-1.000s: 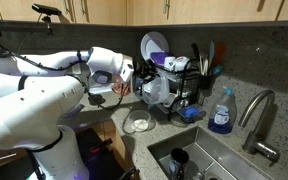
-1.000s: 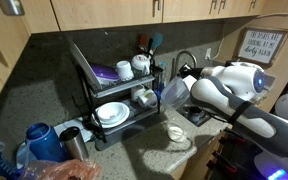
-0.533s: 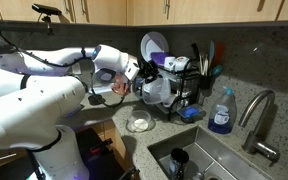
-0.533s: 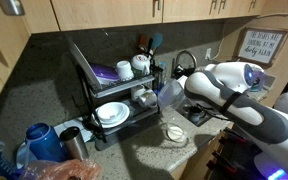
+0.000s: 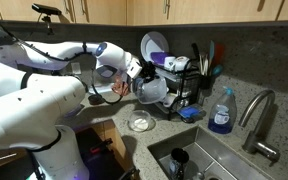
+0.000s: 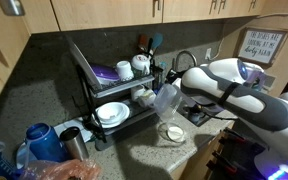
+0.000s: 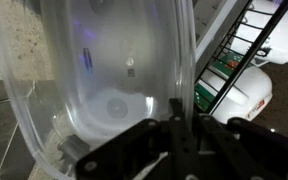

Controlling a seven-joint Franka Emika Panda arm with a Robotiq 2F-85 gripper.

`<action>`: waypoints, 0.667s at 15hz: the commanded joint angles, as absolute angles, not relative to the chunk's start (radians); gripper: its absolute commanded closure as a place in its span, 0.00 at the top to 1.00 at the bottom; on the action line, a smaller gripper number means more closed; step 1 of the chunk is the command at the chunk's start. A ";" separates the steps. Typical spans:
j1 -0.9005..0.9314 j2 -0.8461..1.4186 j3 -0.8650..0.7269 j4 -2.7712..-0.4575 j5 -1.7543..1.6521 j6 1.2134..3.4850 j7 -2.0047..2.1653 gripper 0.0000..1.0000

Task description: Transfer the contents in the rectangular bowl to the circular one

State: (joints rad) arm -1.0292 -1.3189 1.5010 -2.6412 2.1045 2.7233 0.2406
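I was at the carrying step: the rectangular bowl [image 5: 151, 92] hung in the air directly above the circular one [image 5: 138, 124], tipped steeply on its side with its open face turned back toward the gripper and somewhat up. The circular one sat on the bench [image 6: 134, 152], with the dish rack [image 5: 187, 85] just behind it. The gripper [image 7: 181, 125] was closed as far as it went, its fingers pinched on the rim of the rectangular bowl, and in the wrist view the translucent wall filled nearly the whole frame above the fingers. I could not tell through the cloudy plastic whether anything was left inside, nor whether anything had landed in the circular one. By my reckoning the next move called for levelling the rectangular bowl and lowering it. The thin rim looked slippery in so narrow a pinch, so I judged slow wrist rotation the safer course.
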 commanded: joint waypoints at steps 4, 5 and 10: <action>-1.036 -1.173 1.458 -2.600 2.032 2.674 0.162 0.01; -1.035 -1.160 1.459 -2.595 2.017 2.671 0.163 0.01; -1.017 -1.089 1.445 -2.571 1.934 2.648 0.165 0.01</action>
